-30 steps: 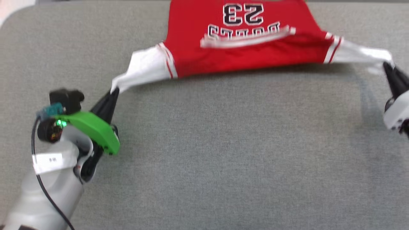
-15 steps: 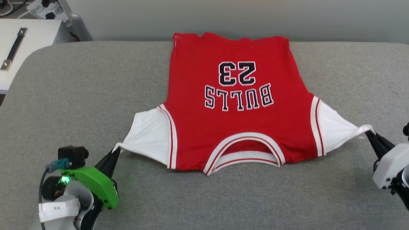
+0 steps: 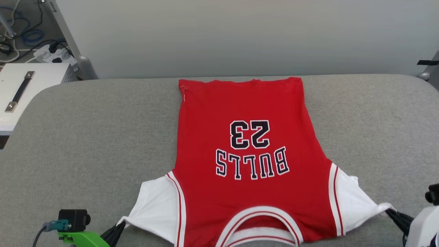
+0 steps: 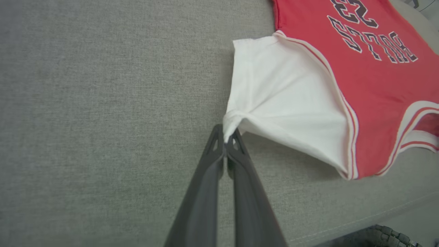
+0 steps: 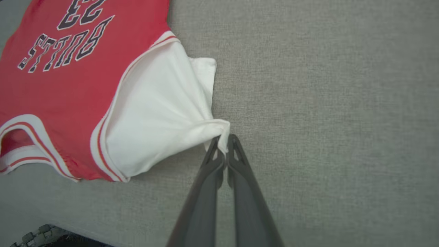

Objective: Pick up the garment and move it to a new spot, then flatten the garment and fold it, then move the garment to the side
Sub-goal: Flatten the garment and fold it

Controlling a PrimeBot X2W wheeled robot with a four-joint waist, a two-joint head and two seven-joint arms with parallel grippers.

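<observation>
Two sleeve pinches on the garment (image 3: 240, 154), one per arm. Left gripper (image 4: 224, 139): long dark tapered fingers pressed together on the bunched tip of the white short sleeve on that side, the cloth drawn into a taut cone with radiating creases. Right gripper (image 5: 223, 144): likewise clamped on the gathered tip of the other white sleeve. Garment is a soft red T-shirt, print side up, spread flat on the grey padded surface (image 3: 85, 137), collar toward the robot, hem at the far edge below a pale wall. Body roughly trapezoidal, smooth, few wrinkles; black white-edged "BULLS" and "23" read upside down in the head view. Red-and-white striped trim at both sleeve seams and round the curved collar. Surface: coarse woven grey fabric, rounded corners, piped seam along the near edge. Green plastic bracket (image 3: 82, 238) sits on the left wrist. White box (image 3: 44, 75) with a dark strap handle stands beyond the far left corner.
</observation>
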